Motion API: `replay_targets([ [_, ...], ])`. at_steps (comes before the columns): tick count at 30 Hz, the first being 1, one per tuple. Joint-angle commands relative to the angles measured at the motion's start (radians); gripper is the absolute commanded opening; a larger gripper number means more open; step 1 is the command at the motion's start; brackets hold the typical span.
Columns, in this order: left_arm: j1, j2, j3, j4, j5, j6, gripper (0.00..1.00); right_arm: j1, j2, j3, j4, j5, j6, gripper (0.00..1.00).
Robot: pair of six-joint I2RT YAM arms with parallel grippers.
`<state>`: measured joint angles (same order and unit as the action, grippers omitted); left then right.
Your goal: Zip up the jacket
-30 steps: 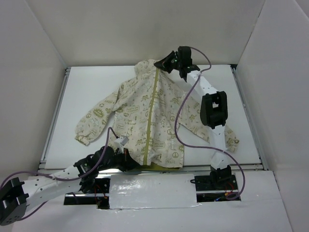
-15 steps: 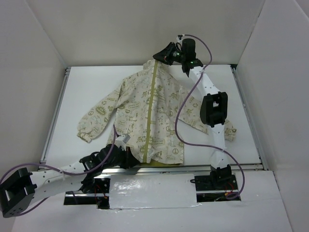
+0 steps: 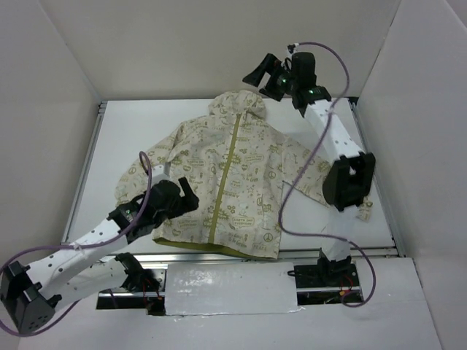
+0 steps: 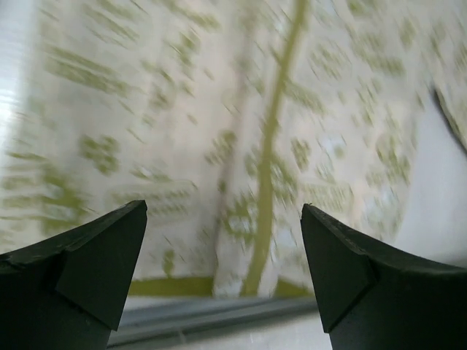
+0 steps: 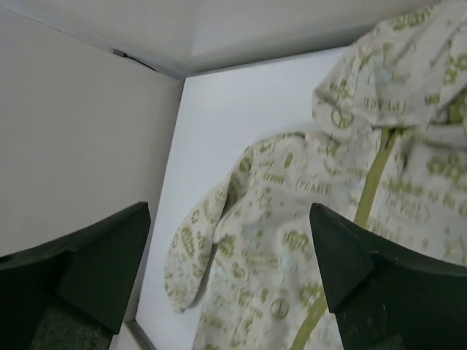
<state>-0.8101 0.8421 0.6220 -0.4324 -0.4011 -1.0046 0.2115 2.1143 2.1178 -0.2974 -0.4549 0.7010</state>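
The cream jacket [image 3: 248,175] with olive doodle prints lies flat on the white table, hood at the far end. Its olive zipper [image 3: 228,175] runs straight down the front from the neck to the hem. My left gripper [image 3: 188,197] hovers open over the jacket's lower left panel, holding nothing. In the left wrist view the jacket [image 4: 182,124] is blurred, and the zipper [image 4: 271,160] runs between the spread fingers [image 4: 95,262]. My right gripper [image 3: 257,78] hangs open above the hood, holding nothing. The right wrist view looks down on the jacket [image 5: 306,240] and a sleeve [image 5: 190,255].
White walls [image 3: 66,65] close in the table on three sides. A metal rail [image 3: 80,189] runs along the table's left edge. A white plate [image 3: 230,288] covers the near edge between the arm bases. The right arm [image 3: 349,182] covers part of the right sleeve. Purple cables loop from both arms.
Both grippers have opened and let go of the jacket. The left arm rose from the hem and moved over the lower left panel. The right gripper lifted off the hood. The jacket settled flat.
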Motion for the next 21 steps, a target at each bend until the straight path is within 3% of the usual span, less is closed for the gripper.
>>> replay_targets([
  [1, 0.168, 0.061, 0.131, -0.21, -0.122, 0.001, 0.99, 0.072, -0.438, -0.303, -0.066, 0.254, -0.184, 1.0],
  [4, 0.369, 0.045, 0.233, -0.241, -0.073, 0.061, 0.99, 0.123, -0.74, -0.59, -0.071, 0.379, -0.227, 1.0],
  [6, 0.515, 0.032, 0.278, -0.247, -0.039, 0.102, 0.99, 0.146, -0.867, -0.678, -0.15, 0.426, -0.225, 1.0],
  [11, 0.741, 0.008, 0.426, -0.344, -0.001, 0.245, 0.99, 0.201, -1.276, -0.9, -0.344, 0.5, -0.215, 1.0],
  [16, 0.761, -0.069, 0.501, -0.397, -0.037, 0.412, 0.99, 0.2, -1.507, -0.878, -0.607, 0.614, -0.224, 1.0],
  [19, 0.741, -0.144, 0.493, -0.46, -0.16, 0.403, 0.99, 0.2, -1.588, -0.834, -0.73, 0.67, -0.236, 1.0],
  [21, 0.736, -0.193, 0.487, -0.483, -0.136, 0.388, 0.99, 0.2, -1.645, -0.814, -0.776, 0.718, -0.248, 1.0],
])
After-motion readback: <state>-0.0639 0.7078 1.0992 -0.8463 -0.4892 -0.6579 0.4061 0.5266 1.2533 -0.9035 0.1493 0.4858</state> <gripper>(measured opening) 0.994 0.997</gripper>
